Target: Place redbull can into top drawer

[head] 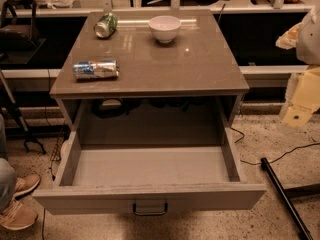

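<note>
The redbull can (95, 69) lies on its side near the left front edge of the cabinet top (165, 64). The top drawer (150, 171) is pulled out wide below it, and its inside shows bare; a dark handle (149, 209) sits at the centre of its front panel. My gripper (297, 113) hangs at the far right of the view, off to the right of the cabinet and well away from the can, holding nothing that I can see.
A green can (105, 25) lies at the back left of the top, and a white bowl (164, 28) stands at the back centre. A person's shoes (17, 204) are at the lower left. A dark pole (285, 196) and cables lie on the floor at right.
</note>
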Available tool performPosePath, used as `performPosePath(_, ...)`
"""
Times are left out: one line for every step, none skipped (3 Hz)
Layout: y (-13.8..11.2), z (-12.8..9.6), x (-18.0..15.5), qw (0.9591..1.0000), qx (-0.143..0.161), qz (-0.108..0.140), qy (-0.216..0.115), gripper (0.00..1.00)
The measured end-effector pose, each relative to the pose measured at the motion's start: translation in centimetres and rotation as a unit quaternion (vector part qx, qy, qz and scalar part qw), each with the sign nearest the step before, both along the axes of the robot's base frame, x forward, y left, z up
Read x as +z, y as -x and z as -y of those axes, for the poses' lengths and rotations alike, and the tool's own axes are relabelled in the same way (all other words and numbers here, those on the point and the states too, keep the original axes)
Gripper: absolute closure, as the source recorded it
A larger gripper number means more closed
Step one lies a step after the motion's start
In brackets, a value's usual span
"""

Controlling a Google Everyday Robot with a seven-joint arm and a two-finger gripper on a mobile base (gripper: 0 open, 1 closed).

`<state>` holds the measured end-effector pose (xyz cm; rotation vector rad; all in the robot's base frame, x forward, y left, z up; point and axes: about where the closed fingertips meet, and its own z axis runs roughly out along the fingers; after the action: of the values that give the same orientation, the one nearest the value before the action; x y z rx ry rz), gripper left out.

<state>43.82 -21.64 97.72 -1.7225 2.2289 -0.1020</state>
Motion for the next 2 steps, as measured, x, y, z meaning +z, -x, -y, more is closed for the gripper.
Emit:
performPosePath(0.0,0.0,0.0,1.0,0.0,0.0,0.0,0.0)
performPosePath(-1.6,-1.1,-0.3,0.9997,0.0,0.008,-0.025,0.0)
